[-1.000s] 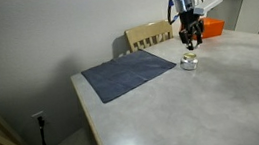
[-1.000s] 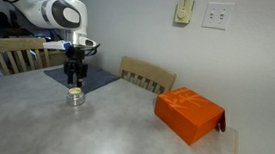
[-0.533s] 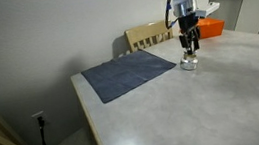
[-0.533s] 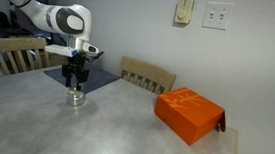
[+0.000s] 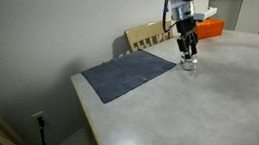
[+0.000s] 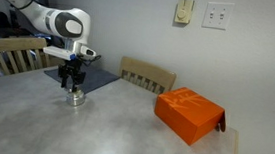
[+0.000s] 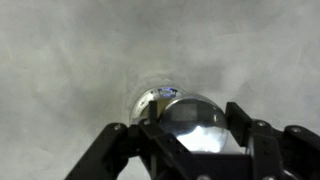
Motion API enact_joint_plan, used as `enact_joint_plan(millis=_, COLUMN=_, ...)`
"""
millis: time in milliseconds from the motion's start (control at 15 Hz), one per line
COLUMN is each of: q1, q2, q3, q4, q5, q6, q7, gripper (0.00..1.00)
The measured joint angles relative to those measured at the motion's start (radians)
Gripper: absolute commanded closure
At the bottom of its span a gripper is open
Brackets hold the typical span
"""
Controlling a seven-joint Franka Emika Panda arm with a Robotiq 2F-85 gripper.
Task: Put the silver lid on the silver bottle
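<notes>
The small shiny silver bottle (image 5: 188, 64) (image 6: 75, 98) stands on the pale table beside the grey cloth. My gripper (image 5: 187, 51) (image 6: 73, 83) hangs straight over it, shut on the round silver lid (image 7: 193, 122). In the wrist view the lid fills the space between my two black fingers (image 7: 243, 116), and the rim of the silver bottle (image 7: 152, 98) shows just beyond it, slightly up and left of the lid. I cannot tell whether lid and bottle touch.
A grey cloth (image 5: 128, 73) (image 6: 89, 78) lies flat on the table next to the bottle. An orange box (image 6: 188, 114) (image 5: 209, 28) sits farther along the table. Wooden chairs (image 6: 146, 76) (image 5: 149, 34) stand at the table's edge.
My gripper has come down with the lid and shifted slightly sideways, ending closer above the bottle. The bottle has not moved.
</notes>
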Motion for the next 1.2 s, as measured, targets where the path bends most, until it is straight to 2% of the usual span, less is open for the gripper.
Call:
enact_joint_plan(millis=667, q1=0.019, q2=0.0, q3=-0.009, q4=-0.001, q5=-0.083, q6=0.054, q7=0.043, gripper=0.57)
enact_joint_plan(millis=1200, q1=0.019, q2=-0.005, q3=-0.017, q4=-0.04, q5=-0.089, q6=0.158, q7=0.097, gripper=0.57)
